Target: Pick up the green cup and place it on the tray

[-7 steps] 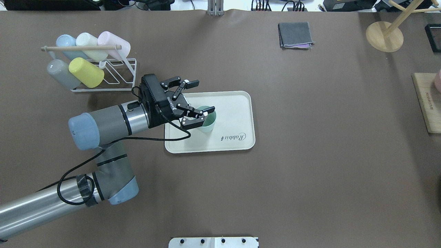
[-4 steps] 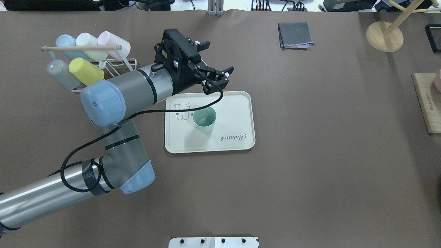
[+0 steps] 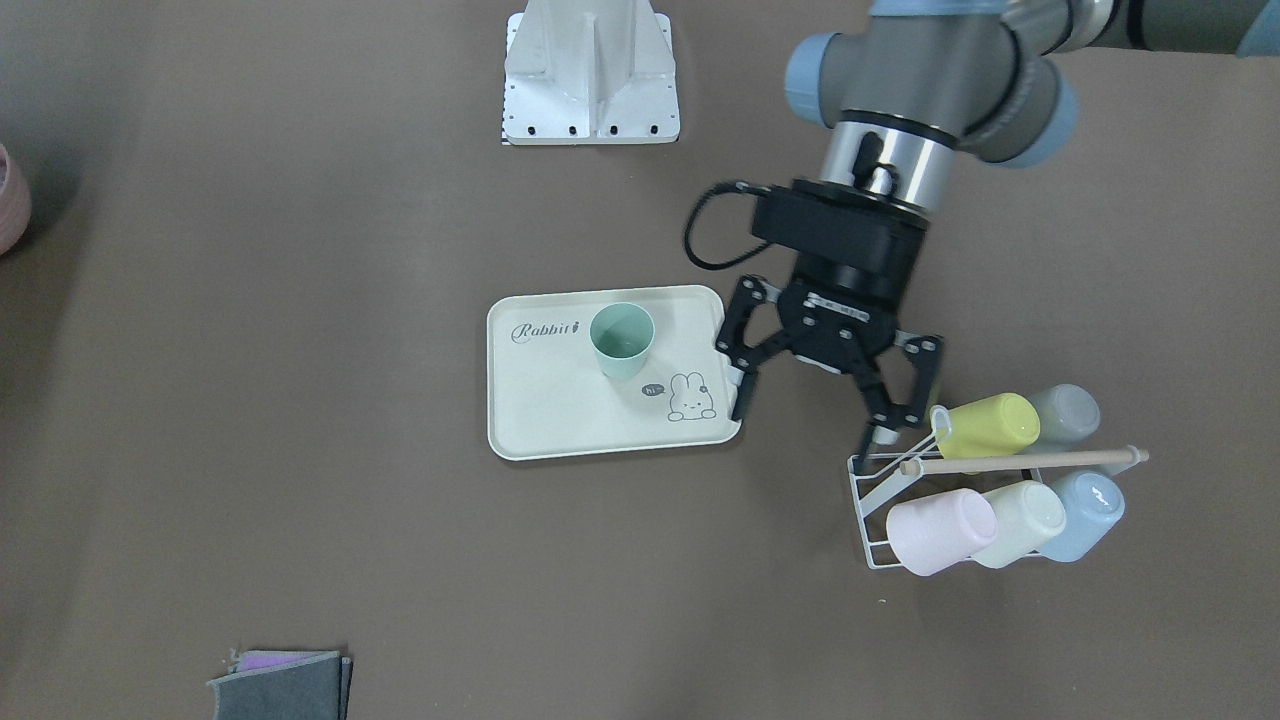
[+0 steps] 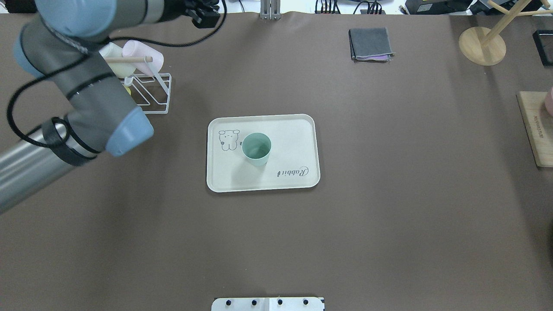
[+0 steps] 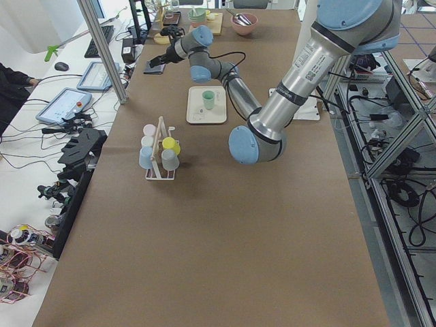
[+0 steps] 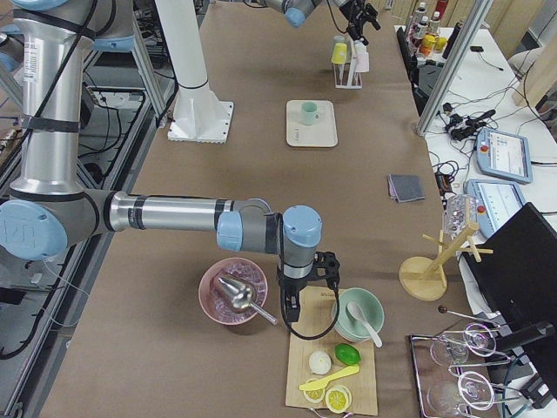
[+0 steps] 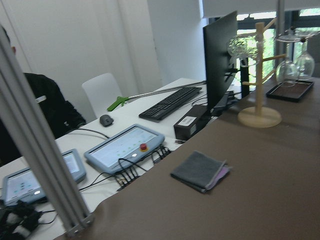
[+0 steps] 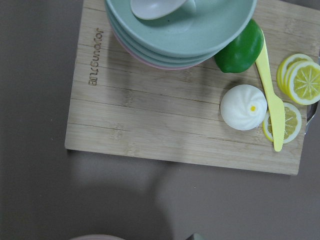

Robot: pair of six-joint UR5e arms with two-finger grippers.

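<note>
Green cup (image 4: 256,149) stands on tray (image 4: 298,129); left end effector (image 3: 806,422) apparently spread.

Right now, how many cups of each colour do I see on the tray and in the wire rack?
1 green cup, on the tray
1 yellow-green cup
1 grey cup
1 pink cup
1 cream cup
1 blue cup
Total: 6 cups
</note>
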